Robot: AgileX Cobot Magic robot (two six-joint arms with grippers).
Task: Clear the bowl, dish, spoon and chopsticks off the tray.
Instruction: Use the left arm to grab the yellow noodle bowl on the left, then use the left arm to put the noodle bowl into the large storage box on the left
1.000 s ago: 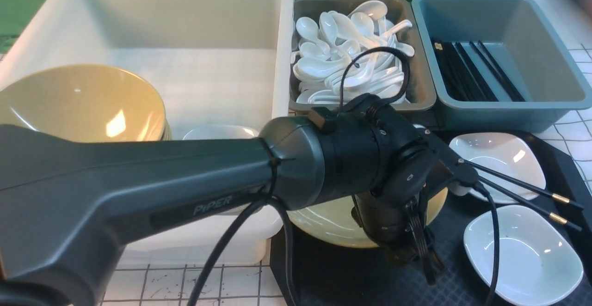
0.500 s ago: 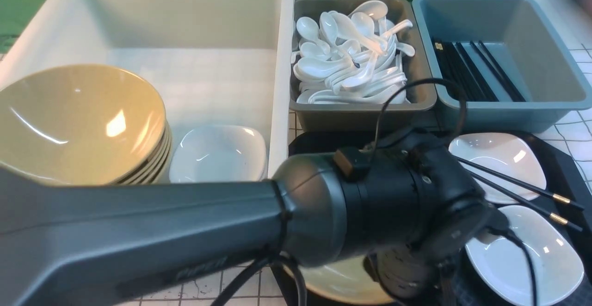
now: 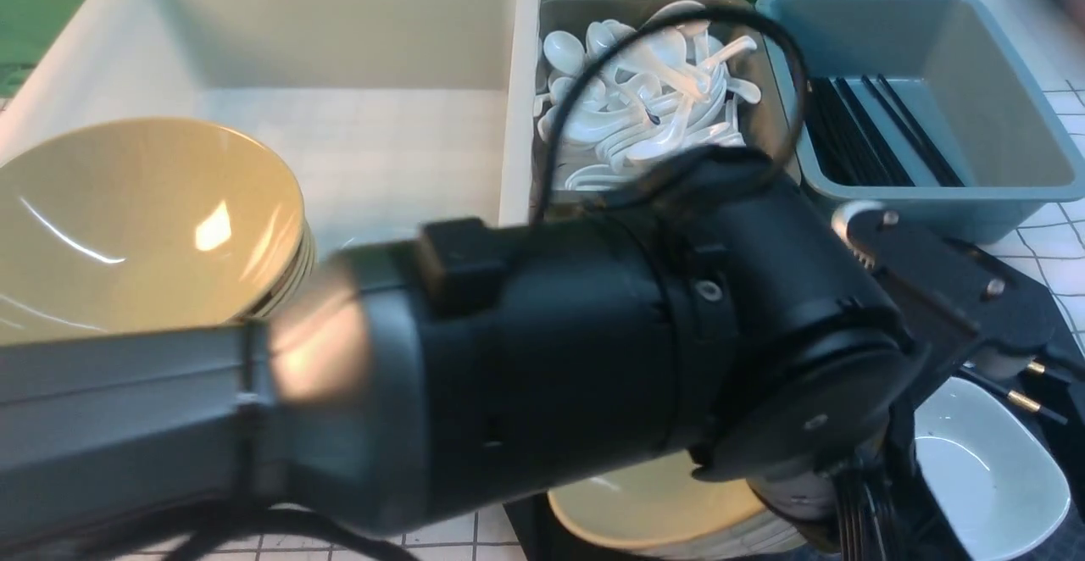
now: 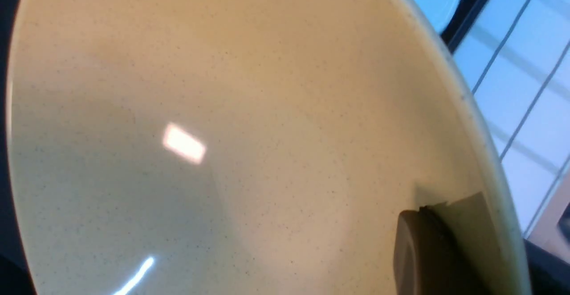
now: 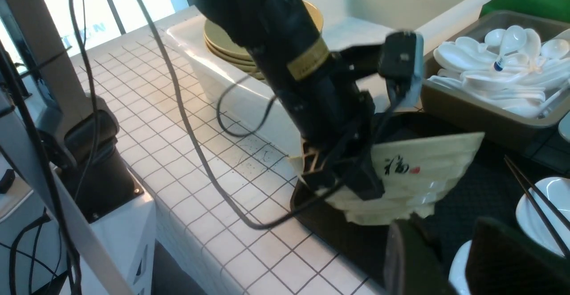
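My left gripper (image 5: 331, 174) is shut on the rim of the olive-yellow bowl (image 5: 418, 174), which hangs tilted just above the black tray (image 5: 481, 183). In the left wrist view the bowl (image 4: 222, 130) fills the picture, with one finger (image 4: 423, 250) pressed on its inner wall. The bowl (image 3: 644, 502) peeks out under my left arm. A white dish (image 3: 992, 468) sits on the tray, and the black chopsticks (image 5: 534, 201) lie across another dish. The blue-marked spoon (image 5: 499, 64) lies in the grey tub. My right gripper (image 5: 449, 259) hovers part open and empty off to the side of the tray.
A big white tub (image 3: 356, 61) holds stacked yellow bowls (image 3: 144, 222). Behind the tray stand a grey tub of white spoons (image 3: 644, 112) and a blue tub of black chopsticks (image 3: 881, 129). My left arm's cable loops over the spoon tub.
My left jaws have closed on the bowl's rim. The left arm has risen and swung nearer the front camera, now hiding the far dish and most of the tray.
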